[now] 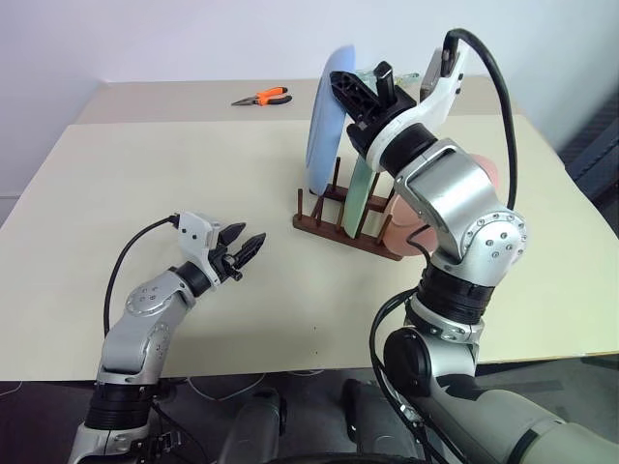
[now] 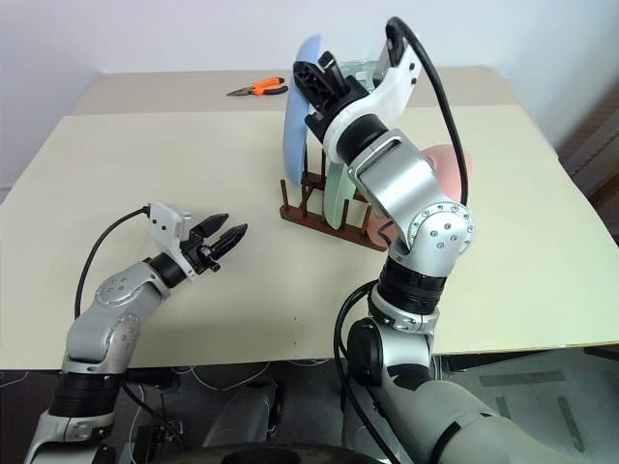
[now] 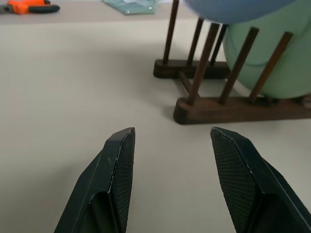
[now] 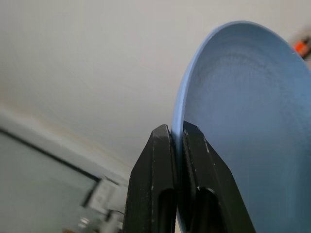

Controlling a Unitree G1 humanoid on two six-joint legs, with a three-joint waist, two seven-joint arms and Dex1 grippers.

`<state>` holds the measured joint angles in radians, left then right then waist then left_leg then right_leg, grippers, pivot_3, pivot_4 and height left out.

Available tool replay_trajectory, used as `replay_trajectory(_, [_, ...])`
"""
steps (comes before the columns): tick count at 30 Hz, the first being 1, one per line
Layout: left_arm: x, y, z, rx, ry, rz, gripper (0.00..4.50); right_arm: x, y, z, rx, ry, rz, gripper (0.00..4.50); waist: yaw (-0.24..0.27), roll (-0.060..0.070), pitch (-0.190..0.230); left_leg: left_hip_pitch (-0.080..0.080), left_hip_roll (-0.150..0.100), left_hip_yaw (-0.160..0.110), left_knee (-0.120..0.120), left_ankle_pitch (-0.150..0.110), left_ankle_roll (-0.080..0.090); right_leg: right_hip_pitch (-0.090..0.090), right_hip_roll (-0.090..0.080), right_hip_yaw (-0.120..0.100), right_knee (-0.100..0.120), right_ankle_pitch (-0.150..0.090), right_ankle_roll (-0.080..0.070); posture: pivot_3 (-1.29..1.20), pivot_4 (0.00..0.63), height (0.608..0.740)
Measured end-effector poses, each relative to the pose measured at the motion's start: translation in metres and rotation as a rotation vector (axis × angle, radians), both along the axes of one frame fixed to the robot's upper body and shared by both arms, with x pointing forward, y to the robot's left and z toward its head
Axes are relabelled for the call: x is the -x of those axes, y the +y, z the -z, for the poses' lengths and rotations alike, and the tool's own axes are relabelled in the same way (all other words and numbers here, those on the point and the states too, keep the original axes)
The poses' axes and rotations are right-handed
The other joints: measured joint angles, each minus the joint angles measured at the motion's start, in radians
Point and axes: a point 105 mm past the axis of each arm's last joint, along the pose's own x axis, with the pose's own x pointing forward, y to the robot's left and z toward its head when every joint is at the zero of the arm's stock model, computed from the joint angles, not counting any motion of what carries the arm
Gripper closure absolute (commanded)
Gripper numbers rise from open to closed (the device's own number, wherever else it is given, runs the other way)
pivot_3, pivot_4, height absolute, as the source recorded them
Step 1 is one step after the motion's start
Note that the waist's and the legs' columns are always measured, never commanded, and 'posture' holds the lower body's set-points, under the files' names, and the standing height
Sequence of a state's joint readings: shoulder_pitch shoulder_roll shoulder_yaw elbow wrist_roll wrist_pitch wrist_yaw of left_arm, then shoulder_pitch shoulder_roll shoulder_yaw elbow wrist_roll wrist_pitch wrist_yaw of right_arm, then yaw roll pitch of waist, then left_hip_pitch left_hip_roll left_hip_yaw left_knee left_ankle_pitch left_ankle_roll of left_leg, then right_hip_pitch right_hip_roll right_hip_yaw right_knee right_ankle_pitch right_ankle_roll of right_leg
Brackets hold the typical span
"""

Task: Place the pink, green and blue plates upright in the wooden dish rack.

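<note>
Right end effector [image 4: 176, 133] pinches the light blue round plastic plate [image 1: 324, 130]'s rim; lower it straight between the dark wooden rack [image 1: 334, 227]'s far-end pegs. Left end effector [image 1: 244, 247] half-open, empty.

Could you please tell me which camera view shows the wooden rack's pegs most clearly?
The left wrist view: the rack sits close, its pegs and base rails distinct, with the green plate between them. Both head views show the rack small, partly behind the right arm.
</note>
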<state>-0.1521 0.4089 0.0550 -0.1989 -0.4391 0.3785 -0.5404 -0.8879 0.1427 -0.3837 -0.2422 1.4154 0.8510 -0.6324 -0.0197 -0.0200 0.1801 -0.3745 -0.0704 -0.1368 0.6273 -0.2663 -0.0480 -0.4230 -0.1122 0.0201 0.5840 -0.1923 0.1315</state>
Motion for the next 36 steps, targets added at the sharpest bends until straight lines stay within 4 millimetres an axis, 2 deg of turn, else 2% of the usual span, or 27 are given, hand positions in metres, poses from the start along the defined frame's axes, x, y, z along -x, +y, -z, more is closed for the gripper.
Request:
replay_trajectory(4, [0.002, -0.009, 0.006, -0.022, 0.011, 0.036, 2.00, -0.007, -0.004, 0.004, -0.091, 0.110, 0.006, 4.50, -0.001, 0.000, 0.000, 0.000, 0.000, 0.000, 0.000, 0.000, 0.000, 0.000, 0.000, 0.000, 0.000, 0.000, 0.000, 0.00, 0.150, 0.740])
replay_trajectory(10, [0.003, -0.012, 0.005, -0.020, 0.001, 0.043, 2.00, -0.009, -0.001, 0.006, -0.133, 0.180, 0.009, 4.50, -0.001, 0.000, 0.000, 0.000, 0.000, 0.000, 0.000, 0.000, 0.000, 0.000, 0.000, 0.000, 0.000, 0.000, 0.000, 0.00, 0.150, 0.740])
replay_trajectory(14, [0.003, -0.014, 0.006, -0.018, 0.001, 0.050, 2.00, -0.009, -0.001, 0.005, -0.166, 0.201, 0.010, 4.50, -0.001, 0.000, 0.000, 0.000, 0.000, 0.000, 0.000, 0.000, 0.000, 0.000, 0.000, 0.000, 0.000, 0.000, 0.000, 0.00, 0.150, 0.740])
replay_trajectory(26, [0.004, -0.017, 0.007, -0.023, -0.002, 0.072, 2.00, -0.010, -0.018, -0.001, -0.265, 0.244, 0.052, 4.50, -0.001, 0.001, 0.000, 0.000, 0.000, 0.000, 0.000, 0.000, 0.000, 0.000, 0.000, 0.000, 0.000, 0.000, 0.000, 0.00, 0.150, 0.740])
replay_trajectory(30, [0.005, -0.019, 0.009, -0.029, 0.005, 0.080, 2.00, -0.007, -0.019, -0.009, -0.269, 0.221, 0.049, 4.50, -0.001, 0.001, 0.000, 0.000, 0.000, 0.000, 0.000, 0.000, 0.000, 0.000, 0.001, 0.000, 0.000, 0.000, 0.000, 0.00, 0.150, 0.740])
replay_trajectory(36, [0.004, -0.019, 0.010, -0.029, 0.006, 0.085, 2.00, -0.007, -0.018, -0.009, -0.276, 0.234, 0.052, 4.50, -0.001, 0.001, 0.000, 0.000, 0.000, 0.000, 0.000, 0.000, 0.000, 0.000, 0.000, 0.000, 0.000, 0.000, 0.000, 0.00, 0.150, 0.740])
